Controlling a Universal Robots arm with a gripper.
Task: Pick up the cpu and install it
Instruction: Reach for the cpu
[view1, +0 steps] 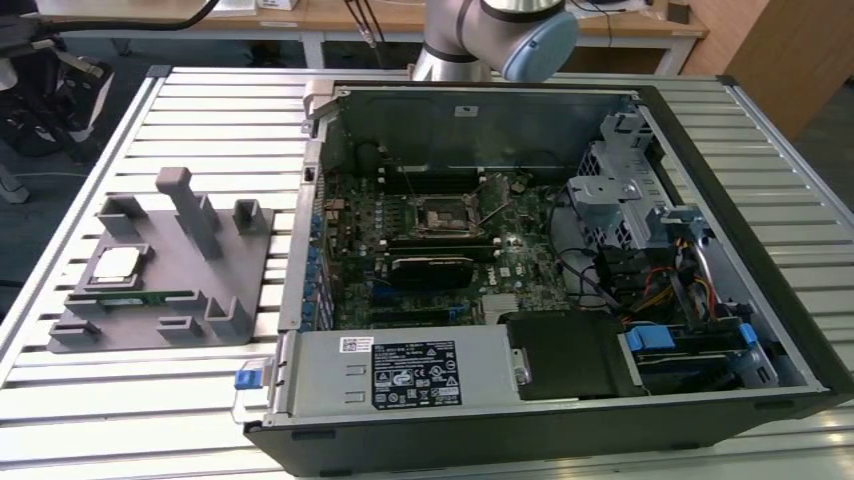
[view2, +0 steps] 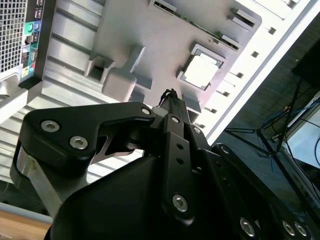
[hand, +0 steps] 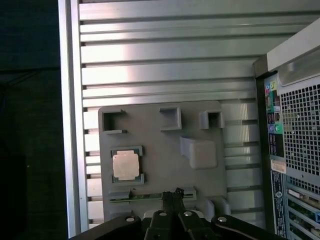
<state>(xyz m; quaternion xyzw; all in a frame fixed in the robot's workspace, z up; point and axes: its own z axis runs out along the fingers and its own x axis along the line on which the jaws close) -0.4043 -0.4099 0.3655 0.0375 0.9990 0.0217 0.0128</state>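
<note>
cpu (hand: 125, 165) sits in the grey fixture (hand: 160, 140), my gripper (hand: 172, 194) above it, jaws pressed together, empty; pick and install both pending

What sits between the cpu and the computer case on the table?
In the first wrist view, a raised block on the grey fixture, then slatted table, separate the cpu from the computer case.

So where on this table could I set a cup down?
In the exterior view, bare table slats lie in front of the grey fixture and again behind it. The strip between fixture and computer case is narrow. The fixture, holding the cpu, and the case's inside are crowded.
</note>
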